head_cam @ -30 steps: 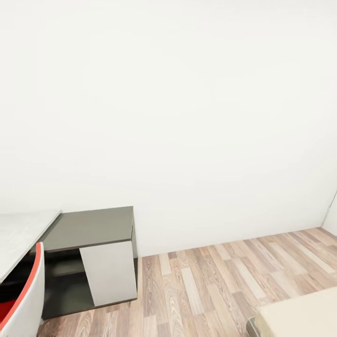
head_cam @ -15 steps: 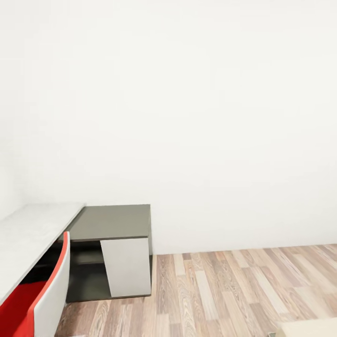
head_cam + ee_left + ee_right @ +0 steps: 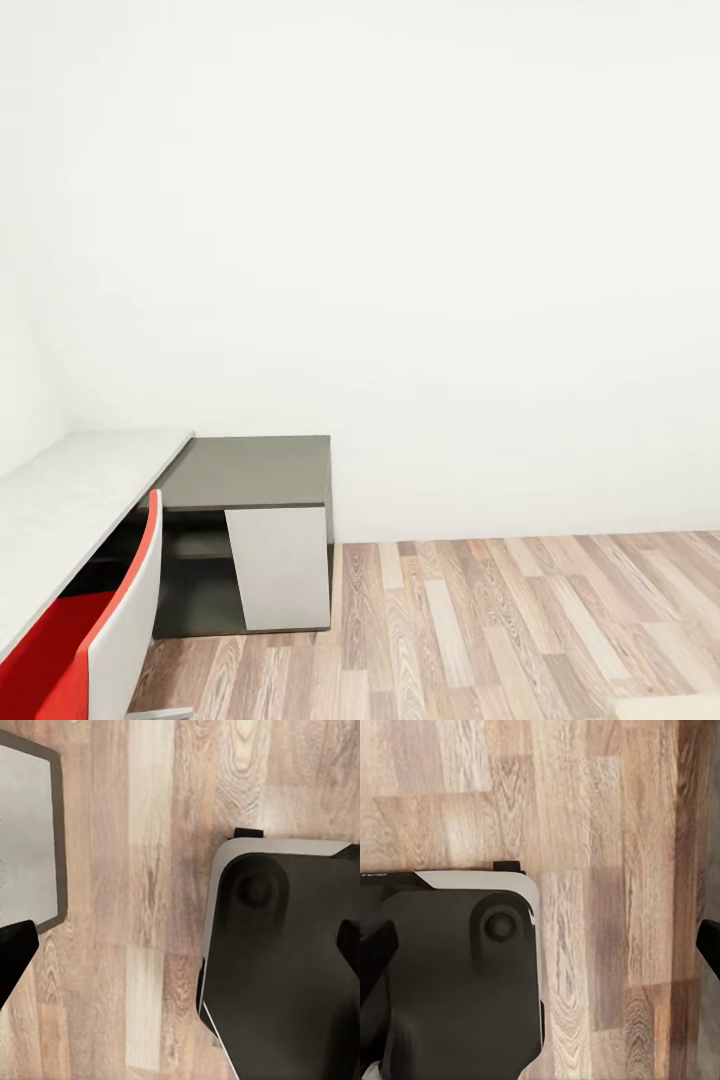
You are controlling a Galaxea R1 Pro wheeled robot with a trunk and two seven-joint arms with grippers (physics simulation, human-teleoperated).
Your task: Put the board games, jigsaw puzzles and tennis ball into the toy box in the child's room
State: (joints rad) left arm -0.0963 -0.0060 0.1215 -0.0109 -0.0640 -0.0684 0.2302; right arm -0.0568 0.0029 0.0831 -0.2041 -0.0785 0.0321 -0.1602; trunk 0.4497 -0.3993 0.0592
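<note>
Both grippers, left (image 3: pixel 180 945) and right (image 3: pixel 540 941), hang spread wide w/ nothing between fingertips, aimed at plank floor (image 3: pixel 585 802) beside robot's dark base (image 3: pixel 285 967), apparently stowed for travel. Ahead: table (image 3: pixel 70 490), red chair (image 3: pixel 90 640); no toys on the visible stretch.

**Desk in the corner of the child's room**

The desk (image 3: pixel 70 490) runs along the left wall, its long light-grey top bare where visible. At the corner it joins a lower dark-grey section (image 3: pixel 250 470) with a white front panel, standing against the white back wall on the wood-plank floor.
</note>
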